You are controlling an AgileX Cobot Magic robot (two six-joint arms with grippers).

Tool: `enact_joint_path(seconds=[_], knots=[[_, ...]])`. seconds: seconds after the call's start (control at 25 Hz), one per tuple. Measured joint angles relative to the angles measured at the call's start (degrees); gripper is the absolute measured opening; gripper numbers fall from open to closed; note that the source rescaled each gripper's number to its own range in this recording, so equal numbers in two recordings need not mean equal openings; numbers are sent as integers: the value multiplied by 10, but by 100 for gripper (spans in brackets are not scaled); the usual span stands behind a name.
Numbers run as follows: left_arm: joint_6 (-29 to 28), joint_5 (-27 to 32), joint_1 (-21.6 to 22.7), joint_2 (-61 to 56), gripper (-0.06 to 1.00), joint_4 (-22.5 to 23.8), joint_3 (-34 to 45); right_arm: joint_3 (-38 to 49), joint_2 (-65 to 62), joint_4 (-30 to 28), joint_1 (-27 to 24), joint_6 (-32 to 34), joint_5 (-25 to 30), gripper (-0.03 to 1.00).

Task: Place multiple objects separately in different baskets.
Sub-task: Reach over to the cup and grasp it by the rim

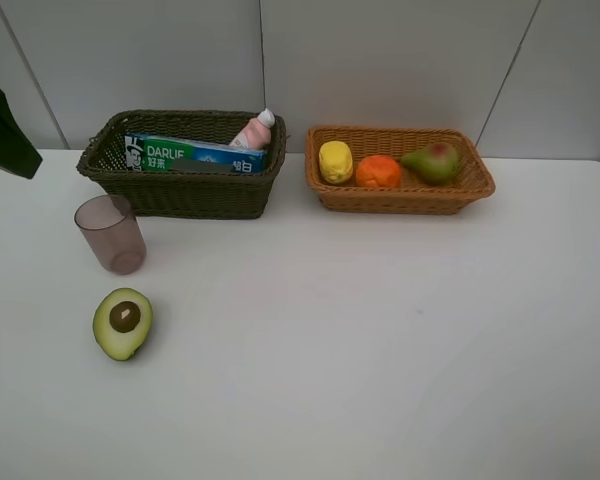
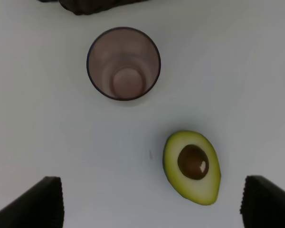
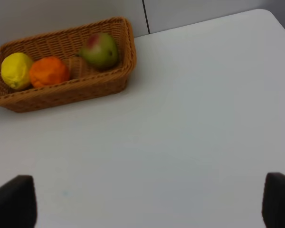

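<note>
**Two baskets filled, cup and avocado out on the table**

At the table's (image 1: 380, 350) far edge, the dark basket (image 1: 195, 198) toward the left corner holds the toothpaste box (image 1: 195, 155) and pink bottle (image 1: 253, 132). The light basket (image 1: 400, 200) beside it holds lemon (image 1: 335, 162), orange (image 1: 378, 172) and pear (image 1: 432, 162). The mauve cup (image 1: 111, 233) stands upright near the left edge. The halved avocado (image 1: 123, 322) lies apart from it, nearer the front, cut face up. The left jaws hang wide apart over both, and the right jaws gape empty before the light basket
</note>
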Motion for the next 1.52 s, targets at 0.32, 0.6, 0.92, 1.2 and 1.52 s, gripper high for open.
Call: enact_joint_path(seconds=[0.32, 0.6, 0.92, 1.2, 1.52], knots=[[48, -62, -1, 129, 98, 0, -4, 0, 0, 0, 0, 0, 0, 100], [78, -126, -37, 202, 98, 3, -4, 0, 0, 0, 0, 0, 0, 100], [95, -179, -68, 269, 98, 3, -4, 0, 0, 0, 0, 0, 0, 100], [117, -212, -70, 315, 98, 4, -4, 0, 0, 0, 0, 0, 0, 100], [119, -222, -70, 355, 98, 4, -11, 0, 0, 1, 0, 0, 0, 100]])
